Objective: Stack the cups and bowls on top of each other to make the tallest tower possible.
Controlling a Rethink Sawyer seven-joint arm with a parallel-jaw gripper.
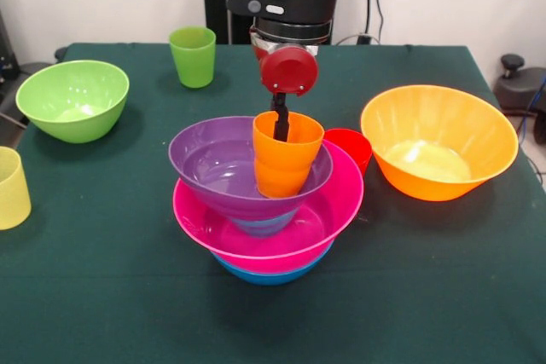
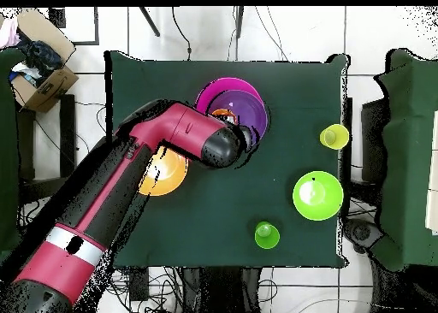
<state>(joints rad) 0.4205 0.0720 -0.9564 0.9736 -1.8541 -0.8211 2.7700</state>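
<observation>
The tower stands mid-table: a large blue bowl (image 1: 269,274) at the bottom, a pink bowl (image 1: 341,210) in it, and a purple bowl (image 1: 209,164) on top. Something bluish (image 1: 264,226) shows under the purple bowl. An orange cup (image 1: 286,159) sits slightly tilted in the purple bowl's right side. My gripper (image 1: 280,125) reaches down from above with a black finger inside the cup, shut on its far rim. A red cup (image 1: 351,147) stands behind the pink bowl. In the overhead view the arm (image 2: 184,138) covers the gripper and most of the cup.
An orange bowl (image 1: 439,142) stands right of the tower and a lime green bowl (image 1: 72,100) at the left. A green cup (image 1: 193,55) stands at the far side, and a pale yellow cup (image 1: 10,187) at the left edge.
</observation>
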